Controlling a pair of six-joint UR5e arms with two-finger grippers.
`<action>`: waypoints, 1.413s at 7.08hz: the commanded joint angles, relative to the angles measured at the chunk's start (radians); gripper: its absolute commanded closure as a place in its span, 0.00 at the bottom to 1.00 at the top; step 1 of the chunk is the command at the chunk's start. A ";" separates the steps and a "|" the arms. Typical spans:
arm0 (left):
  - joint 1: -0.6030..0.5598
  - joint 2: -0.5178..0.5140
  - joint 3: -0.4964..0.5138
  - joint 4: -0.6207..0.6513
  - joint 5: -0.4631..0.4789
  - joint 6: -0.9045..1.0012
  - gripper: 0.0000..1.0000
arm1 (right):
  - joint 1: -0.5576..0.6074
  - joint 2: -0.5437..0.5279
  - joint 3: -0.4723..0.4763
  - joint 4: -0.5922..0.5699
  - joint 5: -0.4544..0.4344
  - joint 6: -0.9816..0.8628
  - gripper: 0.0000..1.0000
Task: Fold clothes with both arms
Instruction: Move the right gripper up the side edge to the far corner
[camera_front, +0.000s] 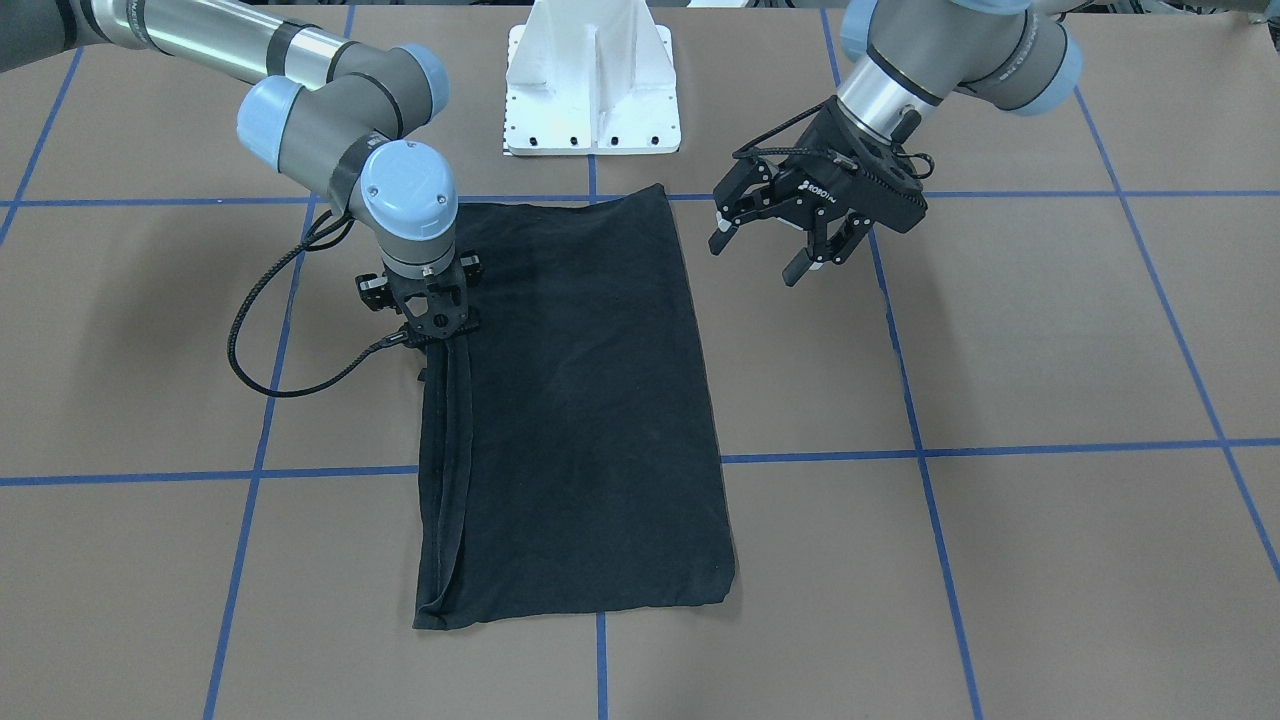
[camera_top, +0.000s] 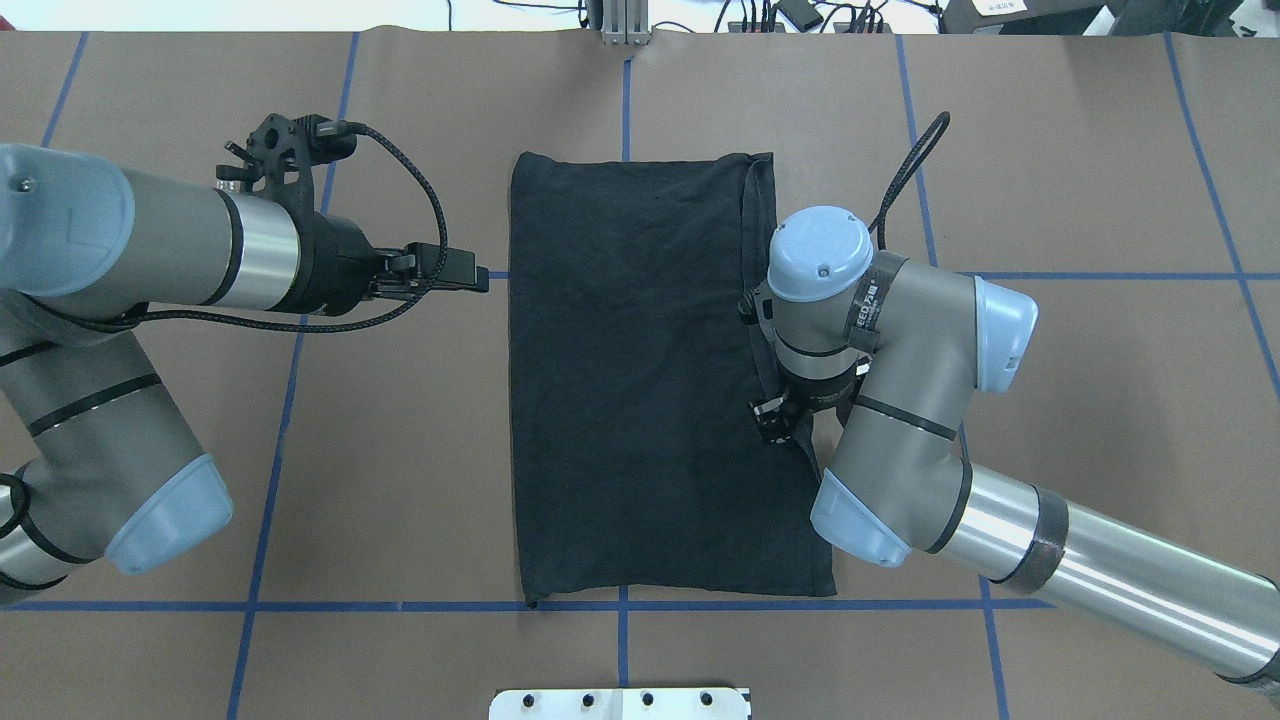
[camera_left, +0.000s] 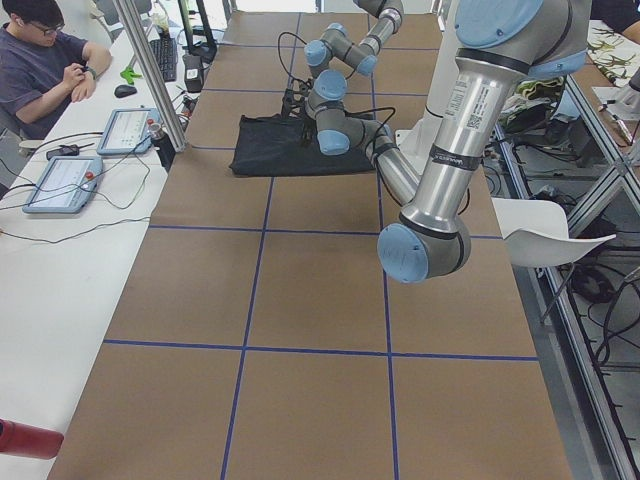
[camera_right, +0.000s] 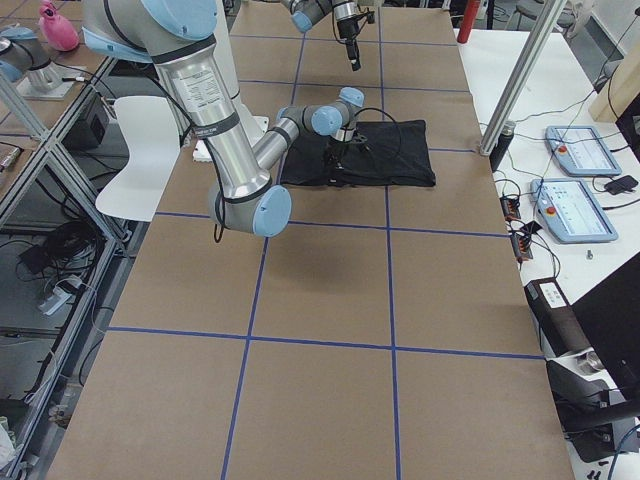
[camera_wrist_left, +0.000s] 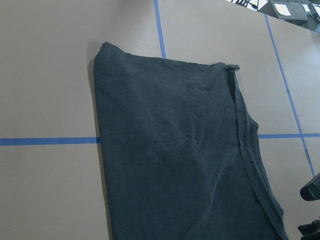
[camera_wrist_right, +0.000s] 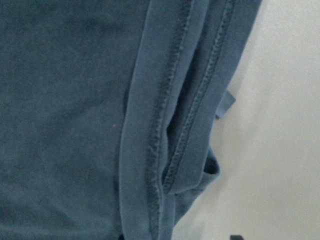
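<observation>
L gripper (camera_front: 765, 255) hung above the brown table (camera_front: 1050, 350), tilted down, jaws spread wide w/ nothing btwn them, so it was empty. The black T-shirt (camera_front: 590, 400) lay flat on the table as a long folded rectangle, plain black side up. One long edge sat just ahead of the L fingertips (camera_top: 478, 276), close but not touching, w/ bare table under the gripper itself. From the L wrist cam I saw the T-shirt (camera_wrist_left: 175, 150) spread out below and ahead, w/ a narrow doubled strip running down its far edge. R gripper (camera_front: 435, 335) pointed straight down on that opposite long edge, partway along it, pressed right at the cloth. I couldn't tell just how far its jaws were apart, but they were on either side of the doubled strip at that edge, not closed on the cloth. In that cam the T-shirt (camera_wrist_right: 65, 100) filled most of the view directly beneath, w/ two stitched hems side by side and bare table just past them. The doubled strip ran from under the R gripper toward the operators' end. A white pedestal base (camera_front: 592, 90) stood beyond the T-shirt's short end, btwn the two grippers and behind both. Blue tape lines (camera_front: 930, 480) crossed the table under and around them. A person (camera_left: 40, 60) sat at the side bench, well apart from either gripper.
</observation>
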 joint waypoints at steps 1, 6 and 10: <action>0.000 -0.001 0.000 0.000 0.000 0.000 0.00 | 0.032 0.000 -0.009 -0.001 0.007 -0.022 0.27; 0.000 -0.008 -0.008 0.000 0.000 0.002 0.00 | 0.058 -0.037 0.005 -0.006 0.016 -0.025 0.27; -0.004 -0.007 -0.021 0.002 -0.003 0.000 0.00 | 0.089 0.051 -0.002 -0.001 0.056 -0.019 0.24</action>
